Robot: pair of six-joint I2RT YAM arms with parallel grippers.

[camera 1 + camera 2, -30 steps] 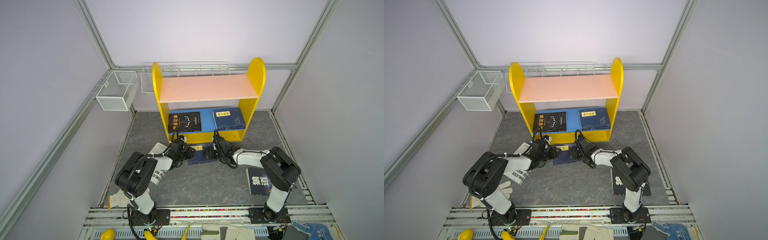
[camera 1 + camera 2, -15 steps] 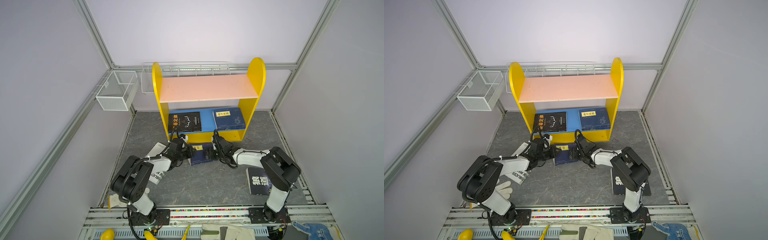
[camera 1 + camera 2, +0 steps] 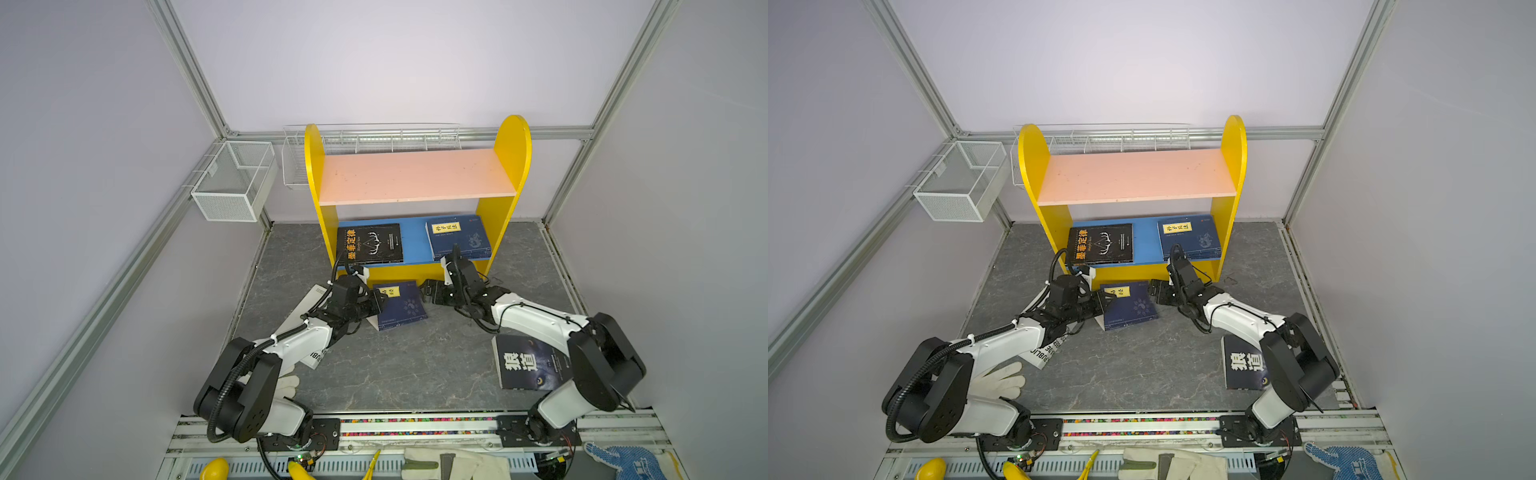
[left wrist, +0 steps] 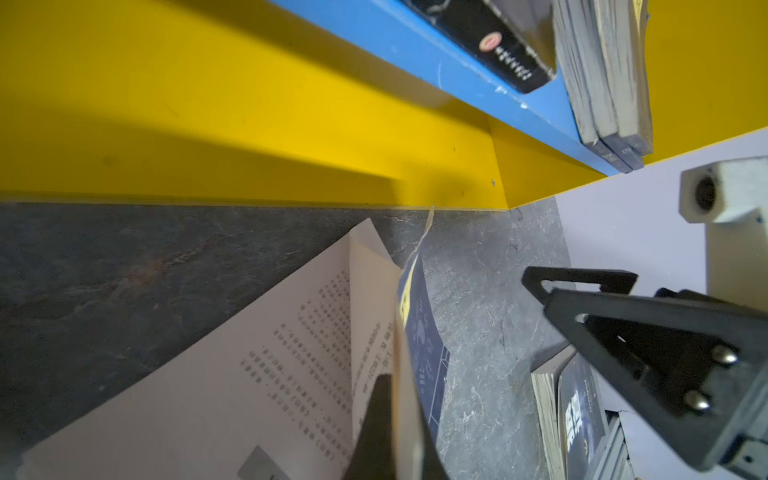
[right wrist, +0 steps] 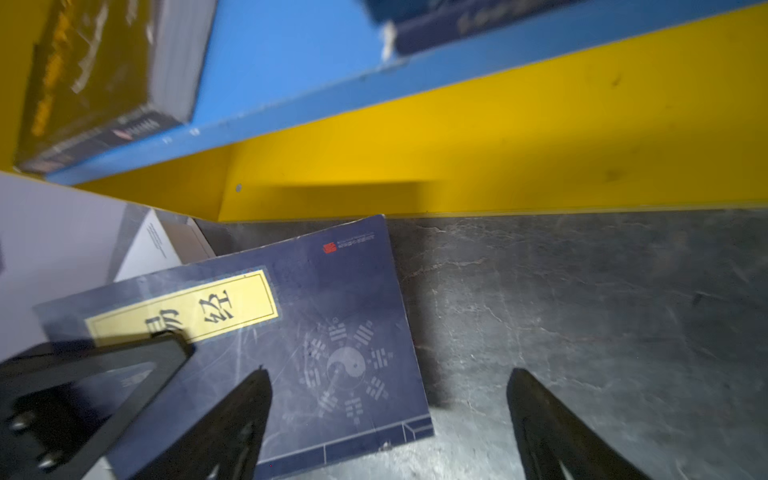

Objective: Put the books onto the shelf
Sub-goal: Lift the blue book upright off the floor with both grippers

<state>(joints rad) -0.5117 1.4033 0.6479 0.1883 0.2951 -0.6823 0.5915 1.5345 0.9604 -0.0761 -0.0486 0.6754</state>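
Top views both show the large white book [image 3: 311, 297] at lower left under the left arm. Next comes the left gripper [image 3: 379, 300], clamped on the lifted cover edge of a navy book [image 3: 405, 309] on the floor at centre, before the shelf [image 3: 513, 141]; the right gripper [image 3: 430, 293] is spread wide and empty beside it, and the wolf-eye book [image 3: 525, 363] lies at lower right. On the blue lower board [image 3: 415, 243] a black orange-titled book [image 3: 370, 244] lies left and a navy stack [image 3: 457, 237] right, so roughly half seems done, with three books left.

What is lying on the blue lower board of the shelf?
A black orange-titled book and a stack of navy books. The pink upper board leaves the blue board's rear in view.
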